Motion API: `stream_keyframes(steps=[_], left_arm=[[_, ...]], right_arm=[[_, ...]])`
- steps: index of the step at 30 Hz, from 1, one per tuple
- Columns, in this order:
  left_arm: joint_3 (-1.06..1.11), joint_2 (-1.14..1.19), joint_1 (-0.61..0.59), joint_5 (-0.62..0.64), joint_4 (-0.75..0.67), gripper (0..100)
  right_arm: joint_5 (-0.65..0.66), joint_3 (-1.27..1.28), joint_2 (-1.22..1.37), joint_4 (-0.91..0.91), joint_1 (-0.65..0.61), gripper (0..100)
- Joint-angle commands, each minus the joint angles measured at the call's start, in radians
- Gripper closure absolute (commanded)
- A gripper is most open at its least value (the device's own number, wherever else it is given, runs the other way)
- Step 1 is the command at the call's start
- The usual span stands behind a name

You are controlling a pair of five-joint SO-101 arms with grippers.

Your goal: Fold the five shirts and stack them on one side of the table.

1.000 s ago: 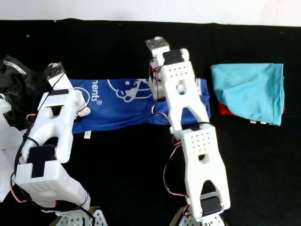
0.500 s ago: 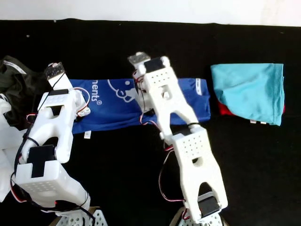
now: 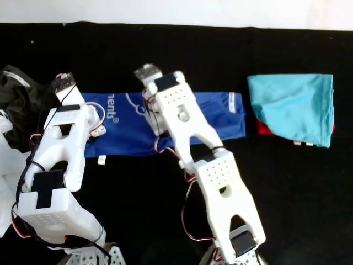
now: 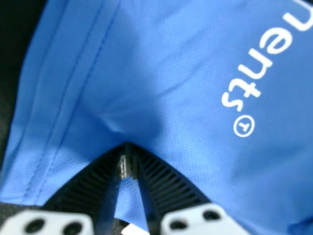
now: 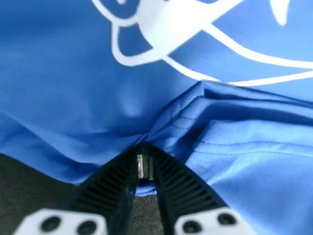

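Observation:
A blue shirt [image 3: 127,124] with white print lies as a long strip across the middle of the black table [image 3: 127,55]. My left gripper [image 4: 128,169] is shut on the blue shirt's [image 4: 161,88] left end, near its hem. My right gripper [image 5: 144,169] is shut on a folded edge of the blue shirt [image 5: 73,73], near the white drawing; in the high view that arm [image 3: 176,110] lies over the shirt's middle. A folded teal shirt [image 3: 292,107] rests on a red one [image 3: 263,130] at the right.
A dark shirt [image 3: 16,105] and a white one [image 3: 6,171] lie heaped at the table's left edge. The white wall [image 3: 176,11] runs along the far side. Bare black table shows in front of the blue shirt and between it and the teal stack.
My right arm has swung left along the blue shirt, while the shirt's right end has stayed in place. The left arm has stayed in place.

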Motion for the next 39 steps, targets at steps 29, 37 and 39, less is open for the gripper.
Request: stream_keyframes(steps=[29, 37, 39], left_arm=[[-0.022, 0.005, 0.012, 0.0, -0.003, 99], [-0.022, 0.005, 0.012, 0.0, -0.003, 99], [-0.022, 0.005, 0.012, 0.0, -0.003, 99]], right_arm=[[0.034, 0.473, -0.395, -0.005, 0.513, 99.3], [0.034, 0.588, -0.403, -0.113, 0.515, 99.3], [0.034, 0.572, -0.421, -0.07, 0.513, 99.3]])
